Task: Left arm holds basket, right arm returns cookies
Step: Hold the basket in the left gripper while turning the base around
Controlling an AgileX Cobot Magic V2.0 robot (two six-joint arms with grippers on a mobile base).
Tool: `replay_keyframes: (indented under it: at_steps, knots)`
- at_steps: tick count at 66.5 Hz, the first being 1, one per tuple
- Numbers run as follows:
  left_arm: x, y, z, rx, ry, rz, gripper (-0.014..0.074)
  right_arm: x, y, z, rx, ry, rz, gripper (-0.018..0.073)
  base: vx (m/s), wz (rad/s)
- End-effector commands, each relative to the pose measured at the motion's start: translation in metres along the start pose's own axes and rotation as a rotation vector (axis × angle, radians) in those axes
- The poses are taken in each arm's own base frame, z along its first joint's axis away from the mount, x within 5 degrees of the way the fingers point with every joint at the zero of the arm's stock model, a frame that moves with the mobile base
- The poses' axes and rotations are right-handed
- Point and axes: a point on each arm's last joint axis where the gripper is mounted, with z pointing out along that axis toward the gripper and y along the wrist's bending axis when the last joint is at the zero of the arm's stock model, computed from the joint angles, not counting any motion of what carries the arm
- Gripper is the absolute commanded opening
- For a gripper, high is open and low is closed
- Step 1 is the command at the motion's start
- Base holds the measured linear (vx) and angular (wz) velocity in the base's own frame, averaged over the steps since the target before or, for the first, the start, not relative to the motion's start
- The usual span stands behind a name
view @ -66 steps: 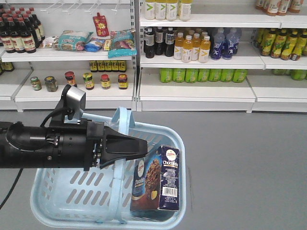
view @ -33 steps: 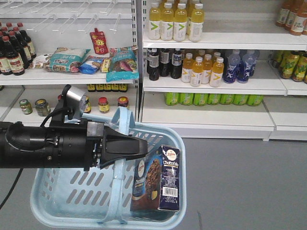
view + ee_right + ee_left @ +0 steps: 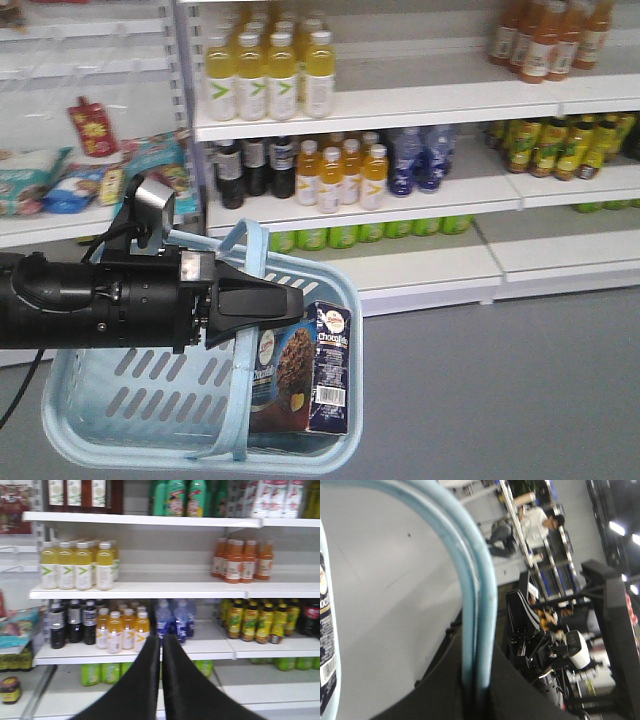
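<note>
My left gripper (image 3: 285, 300) reaches in from the left and is shut on the arched handle (image 3: 245, 340) of the light blue basket (image 3: 130, 400), which hangs above the grey floor. In the left wrist view the handle (image 3: 480, 605) runs down between the black jaws of the left gripper (image 3: 477, 680). The cookies (image 3: 310, 380), a dark navy box with a barcode side, stand upright inside the basket at its right end; an edge of the cookies (image 3: 325, 645) shows at the far left. My right gripper (image 3: 161, 645) is shut and holds nothing, pointing at the drink shelves. It is outside the front view.
White shelves stand ahead with yellow drink bottles (image 3: 265, 75), dark bottles (image 3: 245, 170), orange juice bottles (image 3: 345, 175) and green bottles (image 3: 370, 235). Snack bags (image 3: 30, 185) lie on the left shelf. Grey floor (image 3: 520, 380) stretches to the right. A black equipment frame (image 3: 615, 630) stands behind.
The shelves have slid left and grown larger in the front view. The basket, still held by the left gripper with the cookies inside, has shifted slightly left.
</note>
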Motion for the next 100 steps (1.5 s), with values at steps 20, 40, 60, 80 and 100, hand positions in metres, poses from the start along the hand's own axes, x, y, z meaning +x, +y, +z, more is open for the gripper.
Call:
replay_keyframes:
  at_steps: [20,40,60,80,100]
  knots:
    - [-0.0087,-0.0287,-0.0044,0.155,-0.056,0.015,-0.0006,-0.0067,0.0003,-0.0008,-0.003,-0.080,-0.007,-0.0008,0.25,-1.00]
    - [-0.0087,-0.0287,-0.0044,0.155,-0.056,0.015,-0.0006,-0.0067,0.0003,-0.0008,-0.003,-0.080,-0.007,-0.0008,0.23,-0.88]
    - [-0.0087,-0.0287,-0.0044,0.155,-0.056,0.015,-0.0006,-0.0067,0.0003,-0.0008,-0.003,-0.080,-0.007,-0.0008,0.20,-0.79]
    - [-0.0087,-0.0287,-0.0044,0.155,-0.056,0.015,-0.0006,-0.0067,0.0003,-0.0008,-0.003,-0.080,-0.007,-0.0008,0.17,-0.76]
    - [-0.0087,-0.0287,-0.0044,0.155,-0.056,0.015,-0.0006,-0.0067,0.0003,-0.0008,-0.003,-0.080,-0.007,-0.0008,0.17,-0.67]
